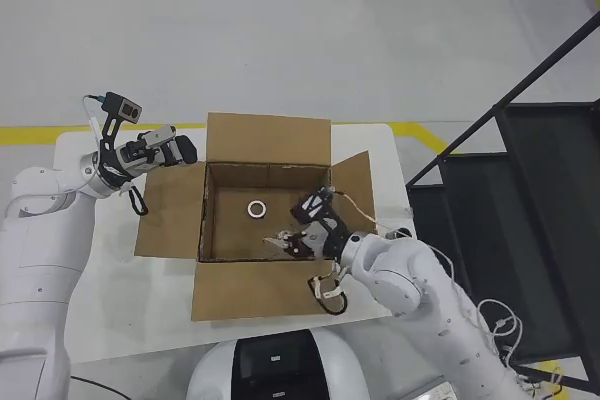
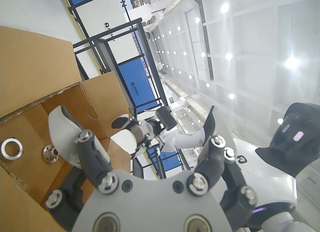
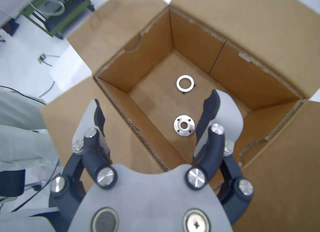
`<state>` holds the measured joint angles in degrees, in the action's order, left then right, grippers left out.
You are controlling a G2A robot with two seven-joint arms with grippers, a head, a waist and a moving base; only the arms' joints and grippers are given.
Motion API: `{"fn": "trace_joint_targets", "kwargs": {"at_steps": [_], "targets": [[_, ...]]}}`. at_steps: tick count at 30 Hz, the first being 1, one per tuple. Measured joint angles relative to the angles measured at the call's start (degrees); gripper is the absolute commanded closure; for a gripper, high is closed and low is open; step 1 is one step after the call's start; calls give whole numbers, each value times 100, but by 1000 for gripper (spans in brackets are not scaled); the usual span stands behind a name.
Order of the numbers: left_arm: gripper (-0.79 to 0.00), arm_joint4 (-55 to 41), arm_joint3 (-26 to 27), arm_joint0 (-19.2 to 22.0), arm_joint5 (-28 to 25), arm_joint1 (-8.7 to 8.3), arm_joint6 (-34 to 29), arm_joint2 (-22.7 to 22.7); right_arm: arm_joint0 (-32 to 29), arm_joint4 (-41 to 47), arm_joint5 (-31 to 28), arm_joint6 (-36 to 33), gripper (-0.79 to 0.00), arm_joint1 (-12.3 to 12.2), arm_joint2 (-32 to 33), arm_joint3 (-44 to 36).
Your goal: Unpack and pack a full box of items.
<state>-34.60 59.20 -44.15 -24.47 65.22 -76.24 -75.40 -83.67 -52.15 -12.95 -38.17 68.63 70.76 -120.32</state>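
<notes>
An open cardboard box stands on the white table with all its flaps folded out. On its floor lie a flat silver ring and a round metal flange with bolt holes. My right gripper hangs open over the box's near right part, above the flange, with nothing between its fingers. In the top view it is inside the box's outline, and the ring lies to its left. My left gripper is open and empty, held outside the box's left side, looking across at the ring and flange.
The white table has bare room left of the box. A dark metal staircase stands to the right of the table. A yellow line runs on the floor behind. A green cart stands off the table.
</notes>
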Motion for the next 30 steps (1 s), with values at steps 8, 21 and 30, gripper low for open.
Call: {"fn": "trace_joint_targets", "kwargs": {"at_steps": [8, 21, 30], "targets": [[-785, 0, 0, 0, 0, 0, 0, 0, -1132, 912, -2, 847, -785, -126, 1947, -609], [-785, 0, 0, 0, 0, 0, 0, 0, -1532, 1279, 1499, 786, -785, -124, 2896, 594], [-785, 0, 0, 0, 0, 0, 0, 0, -1157, 822, 2203, 170, -708, -133, 2566, 1802]]}}
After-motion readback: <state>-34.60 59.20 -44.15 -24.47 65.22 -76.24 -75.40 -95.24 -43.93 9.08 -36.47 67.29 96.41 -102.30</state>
